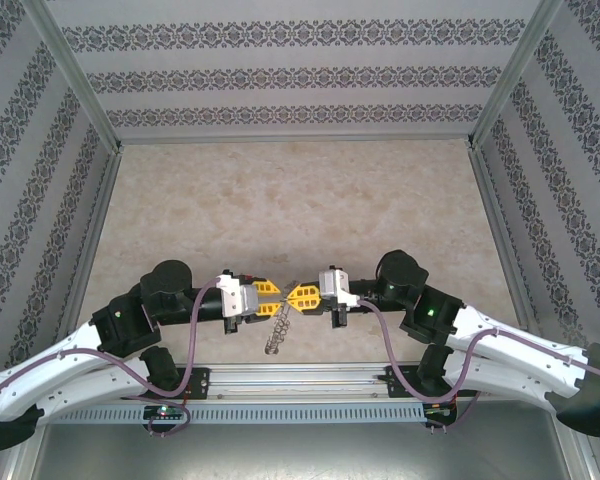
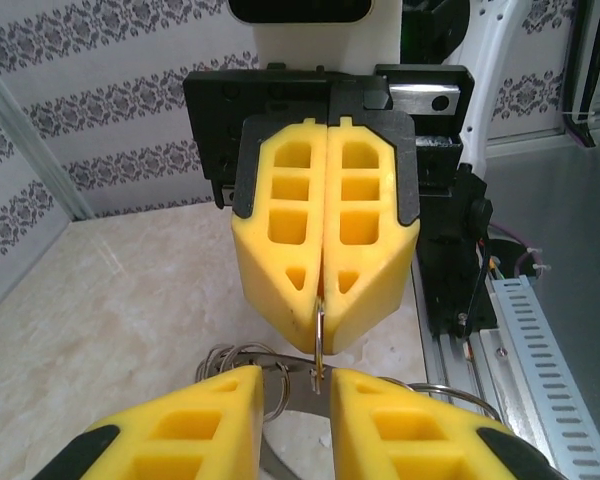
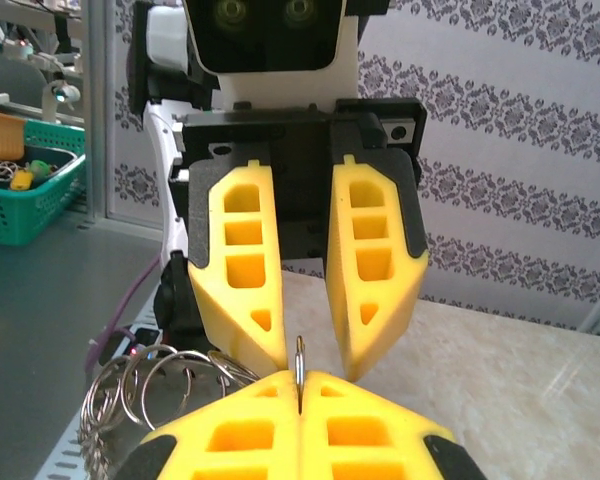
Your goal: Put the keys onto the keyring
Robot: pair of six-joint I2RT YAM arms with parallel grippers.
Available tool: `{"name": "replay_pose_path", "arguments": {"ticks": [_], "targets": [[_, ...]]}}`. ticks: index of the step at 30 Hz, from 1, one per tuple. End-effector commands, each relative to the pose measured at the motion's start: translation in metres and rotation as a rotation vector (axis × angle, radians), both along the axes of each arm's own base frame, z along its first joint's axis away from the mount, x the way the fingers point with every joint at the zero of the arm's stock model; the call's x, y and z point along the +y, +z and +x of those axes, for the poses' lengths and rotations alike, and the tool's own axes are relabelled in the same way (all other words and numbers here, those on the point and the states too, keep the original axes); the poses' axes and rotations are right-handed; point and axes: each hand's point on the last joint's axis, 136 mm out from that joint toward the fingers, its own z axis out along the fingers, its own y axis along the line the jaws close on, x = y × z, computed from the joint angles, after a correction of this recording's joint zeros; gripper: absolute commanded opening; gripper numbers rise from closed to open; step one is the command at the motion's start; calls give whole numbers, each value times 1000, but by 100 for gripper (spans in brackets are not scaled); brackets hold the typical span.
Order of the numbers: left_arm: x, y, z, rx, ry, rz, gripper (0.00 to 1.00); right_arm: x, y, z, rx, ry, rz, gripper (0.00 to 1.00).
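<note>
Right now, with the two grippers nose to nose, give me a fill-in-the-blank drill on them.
1. The right gripper is ___ on the thin keyring.
2. The left gripper has its jaws ___, the ring's edge in the gap between them.
3. The fingers of both grippers are ___ in colour.
4. A bunch of linked rings hangs ___ the grippers.

Missing words: shut; open; yellow; below
</note>
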Motion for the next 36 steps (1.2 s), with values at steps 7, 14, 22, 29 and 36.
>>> {"name": "replay_pose_path", "arguments": {"ticks": [7,14,22,29,36], "targets": [[-5,17,-6,-24,-37,-77,23,1,21,-7,-20,52,93,0],[-6,17,-6,-19,-38,-81,12,2,17,-7,-20,61,84,0],[-3,23,-9,-32,-42,-108,0,2,14,-6,-16,51,71,0],[0,11,-3,-17,-12,-1,0,-5,2,5,-26,-42,-29,21],[6,-8,5,12,29,180,0,-15,-14,11,-58,-114,-131,23]]}}
